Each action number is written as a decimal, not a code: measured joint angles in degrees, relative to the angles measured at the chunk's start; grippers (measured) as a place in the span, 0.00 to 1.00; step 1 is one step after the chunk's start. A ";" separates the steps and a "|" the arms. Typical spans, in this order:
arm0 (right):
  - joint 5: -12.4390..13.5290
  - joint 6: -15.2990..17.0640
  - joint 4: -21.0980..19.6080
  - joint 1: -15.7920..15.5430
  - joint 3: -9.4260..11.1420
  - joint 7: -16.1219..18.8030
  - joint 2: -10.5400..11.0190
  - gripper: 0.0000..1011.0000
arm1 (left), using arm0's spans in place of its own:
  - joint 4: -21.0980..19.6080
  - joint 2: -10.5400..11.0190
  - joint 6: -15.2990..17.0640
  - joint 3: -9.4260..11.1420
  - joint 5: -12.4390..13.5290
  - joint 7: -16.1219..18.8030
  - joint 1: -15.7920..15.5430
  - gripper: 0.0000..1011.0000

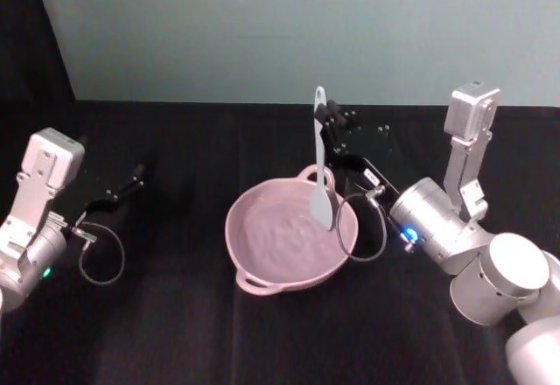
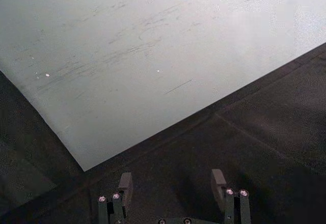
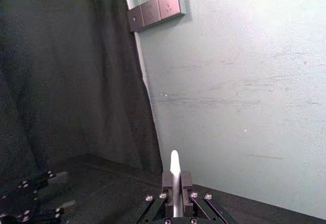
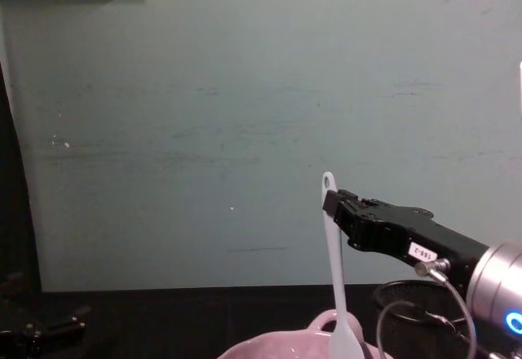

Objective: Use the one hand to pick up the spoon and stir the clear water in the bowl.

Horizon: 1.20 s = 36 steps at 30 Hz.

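The pink bowl (image 1: 232, 232) sits mid-counter (image 1: 175, 315), and the white spoon (image 1: 322, 166) stands in it with its flat end down by the right side. The right end effector (image 1: 329, 119) is shut tight on the handle's top, so stirring seems to be the step now, and next it should move the spoon in slow circles. The left end effector (image 1: 136, 175) rests open near the counter's left edge.

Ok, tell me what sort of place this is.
Probably a robot test bench: a black-draped table, a bare pale wall with socket plates, and a pink bowl with the right gripper holding a white spoon in it.
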 joint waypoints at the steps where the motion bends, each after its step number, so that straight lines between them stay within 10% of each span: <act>1: -0.12 0.18 -0.66 -0.47 -0.06 0.00 0.21 0.10 | 0.00 0.00 0.00 0.00 0.00 0.00 0.00 1.00; 23: -0.81 0.68 -0.72 0.46 -7.25 2.94 -4.24 0.10 | 0.00 0.00 0.00 0.00 0.00 0.00 0.00 1.00; 36: -2.00 -0.88 4.43 3.74 -5.33 0.68 -4.87 0.10 | 0.00 0.00 0.00 0.00 0.00 0.00 0.00 1.00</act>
